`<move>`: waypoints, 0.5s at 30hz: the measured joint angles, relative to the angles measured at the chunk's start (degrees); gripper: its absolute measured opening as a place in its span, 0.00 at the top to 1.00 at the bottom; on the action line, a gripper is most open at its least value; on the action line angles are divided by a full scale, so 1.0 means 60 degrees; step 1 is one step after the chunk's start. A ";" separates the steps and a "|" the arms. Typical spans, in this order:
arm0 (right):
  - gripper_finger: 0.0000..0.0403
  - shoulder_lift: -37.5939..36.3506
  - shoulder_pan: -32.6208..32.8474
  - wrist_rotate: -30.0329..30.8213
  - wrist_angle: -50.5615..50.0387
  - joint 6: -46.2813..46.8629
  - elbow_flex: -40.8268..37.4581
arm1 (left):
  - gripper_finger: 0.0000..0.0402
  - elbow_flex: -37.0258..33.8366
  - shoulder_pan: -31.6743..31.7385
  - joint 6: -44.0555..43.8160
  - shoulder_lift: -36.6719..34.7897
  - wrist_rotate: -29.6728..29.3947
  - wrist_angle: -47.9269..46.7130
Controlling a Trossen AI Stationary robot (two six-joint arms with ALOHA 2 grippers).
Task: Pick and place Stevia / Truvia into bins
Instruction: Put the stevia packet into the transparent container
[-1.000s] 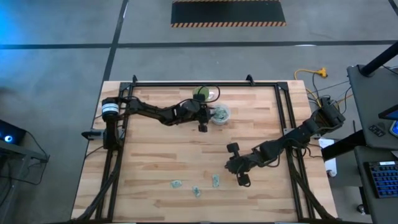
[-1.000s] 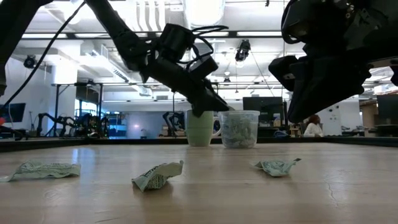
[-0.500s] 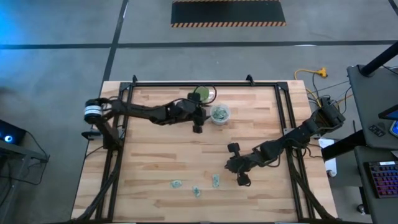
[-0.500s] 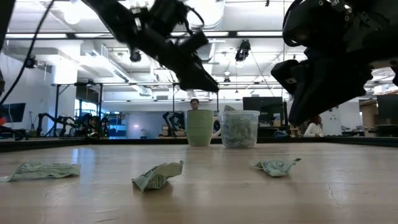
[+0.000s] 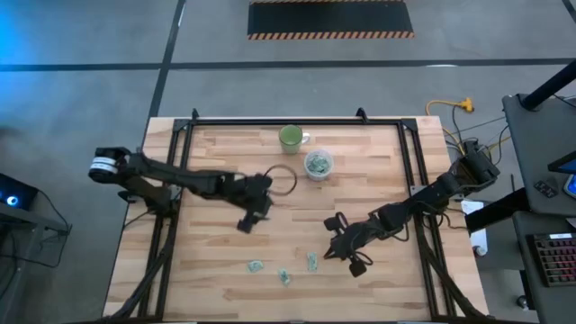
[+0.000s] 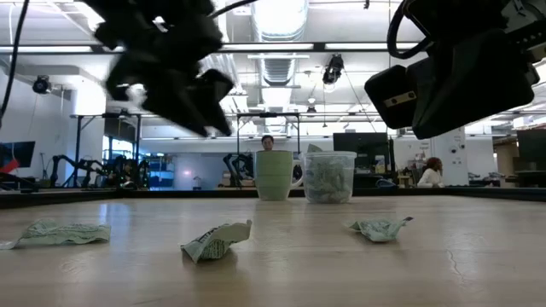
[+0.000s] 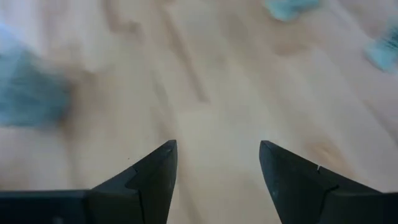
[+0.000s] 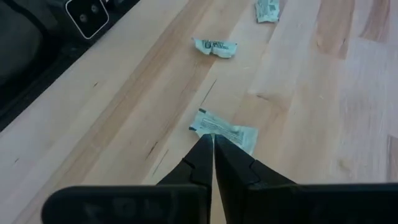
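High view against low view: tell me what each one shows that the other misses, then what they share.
Only the high view shows the whole table, the floor around it, and which arm is which: the left hand open over mid-table, the right hand near the packets.

Only the low view shows the room behind the table, with a person far off, and the clear cup's side packed with packets.

Both show the clear cup, the green mug beside it, and three loose packets on the wood.
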 joint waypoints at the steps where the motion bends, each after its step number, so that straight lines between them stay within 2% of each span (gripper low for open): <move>1: 0.97 0.0000 0.0000 0.0005 0.0065 -0.0003 -0.0002 | 0.47 -0.0240 -0.0178 -0.0171 -0.0113 0.0036 0.0005; 9: 0.89 0.0506 0.0000 0.0022 0.1130 -0.0121 -0.0013 | 0.47 -0.1721 -0.1545 -0.1744 -0.0653 0.0020 0.0475; 15: 0.80 0.1240 -0.0004 0.0011 0.1606 -0.0302 0.0133 | 0.47 -0.1868 -0.2152 -0.2370 -0.0804 0.0011 0.0482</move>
